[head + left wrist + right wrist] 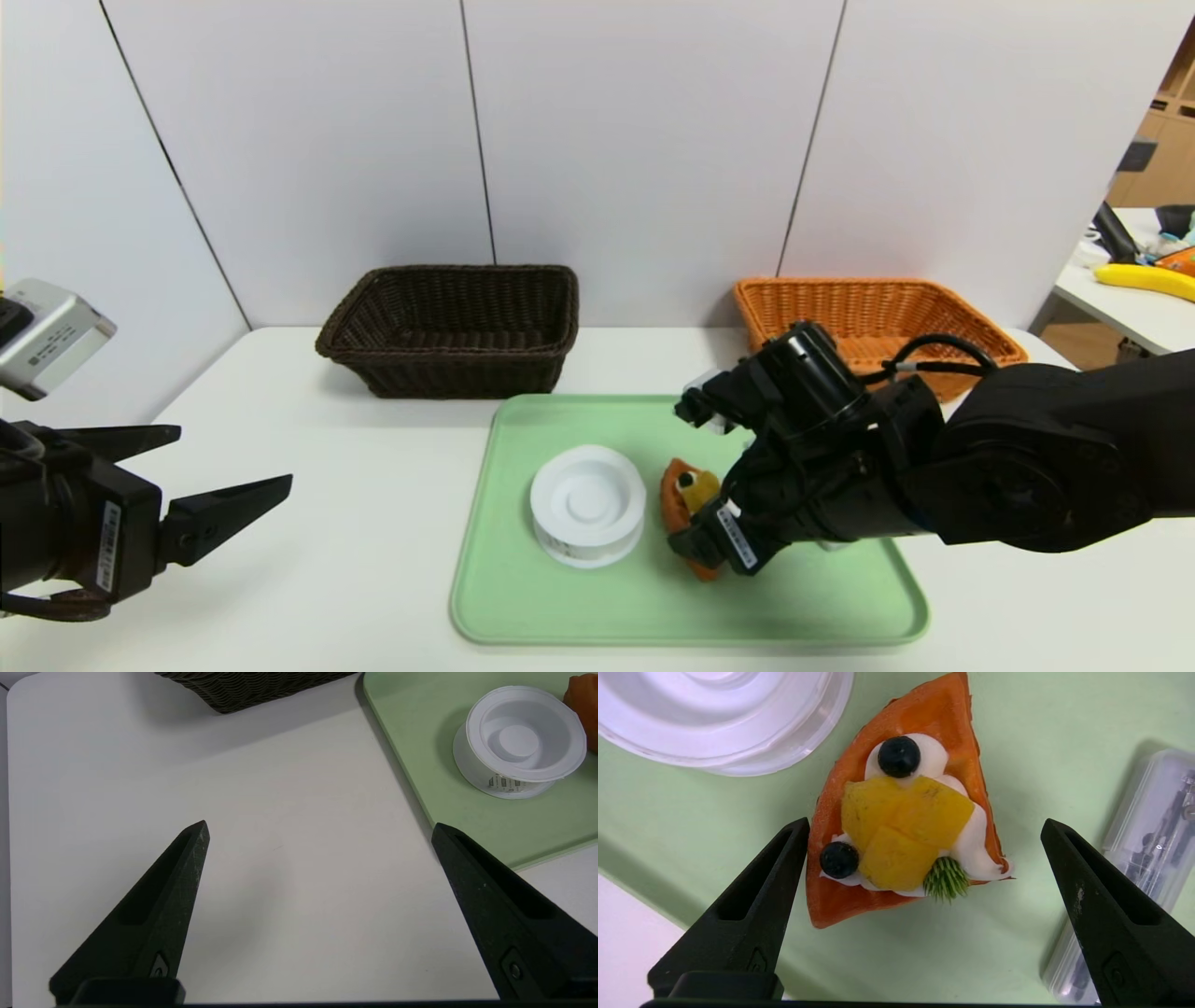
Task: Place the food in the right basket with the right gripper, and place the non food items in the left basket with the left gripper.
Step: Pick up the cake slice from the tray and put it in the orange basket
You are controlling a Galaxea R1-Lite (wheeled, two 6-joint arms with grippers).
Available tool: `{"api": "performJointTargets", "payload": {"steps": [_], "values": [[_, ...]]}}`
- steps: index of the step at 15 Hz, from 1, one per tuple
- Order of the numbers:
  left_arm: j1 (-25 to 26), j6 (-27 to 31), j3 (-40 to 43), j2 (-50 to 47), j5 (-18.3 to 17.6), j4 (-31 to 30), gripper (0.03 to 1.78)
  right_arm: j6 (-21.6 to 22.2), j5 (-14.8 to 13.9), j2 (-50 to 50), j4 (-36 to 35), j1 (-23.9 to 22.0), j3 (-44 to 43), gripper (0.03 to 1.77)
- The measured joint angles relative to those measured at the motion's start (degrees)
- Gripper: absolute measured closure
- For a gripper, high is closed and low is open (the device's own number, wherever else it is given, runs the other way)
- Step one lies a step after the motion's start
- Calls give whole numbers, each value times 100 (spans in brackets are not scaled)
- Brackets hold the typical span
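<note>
One fruit-topped waffle wedge (896, 826) lies on the tray (1017, 961) between the right gripper's (924, 828) parted jaws, likely light and slightly yielding (the cream and berries look easy to knock), so best pinched by its crust sides. Only the right wrist view shows its green sprig and blueberries whole; the head view adds the left gripper (235, 457), parted and idle over the bench (373, 579).

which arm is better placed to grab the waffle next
The right. Its open gripper is over the green tray, its fingers on either side of the fruit-topped waffle. The left gripper hangs open over bare table beyond the tray's left edge, with the white tub between.
</note>
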Motion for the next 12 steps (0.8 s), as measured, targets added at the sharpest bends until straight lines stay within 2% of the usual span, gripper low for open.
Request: {"api": "performJointTargets", "payload": {"steps": [12], "values": [[-5,0,41,2,6,0,12,-2,10,217,-55,22,-116,10]]}}
